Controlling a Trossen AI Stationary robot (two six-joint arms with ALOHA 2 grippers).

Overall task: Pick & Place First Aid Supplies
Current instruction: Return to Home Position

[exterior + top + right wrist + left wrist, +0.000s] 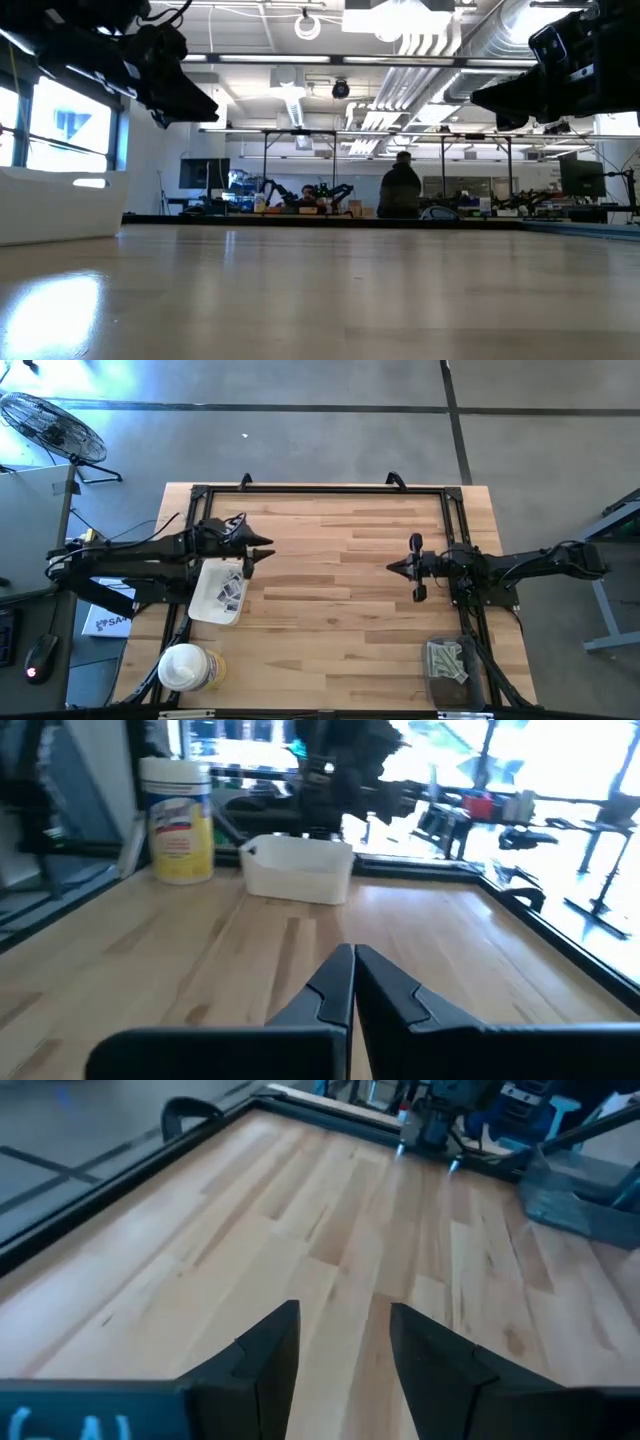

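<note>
Small white first aid packets with dark print (232, 592) lie in a white rectangular tray (208, 603) at the table's left. Pale grey-green strips (447, 658) fill a dark bin (452, 690) at the near right corner. My left gripper (268, 550) hovers open just beyond the tray's far right corner; in its wrist view the gripper (345, 1315) has only bare wood between its fingers. My right gripper (390, 567) is shut and empty over the table's right half, pointing toward the tray, and its wrist view shows the gripper (353, 952) with the fingers together.
A round white-lidded tub (185, 668) stands at the near left corner, beside the tray. A black frame rail (320, 490) runs along the table's far edge and down both sides. The wooden middle of the table (330, 610) is bare. A person stands far back in the room (402, 190).
</note>
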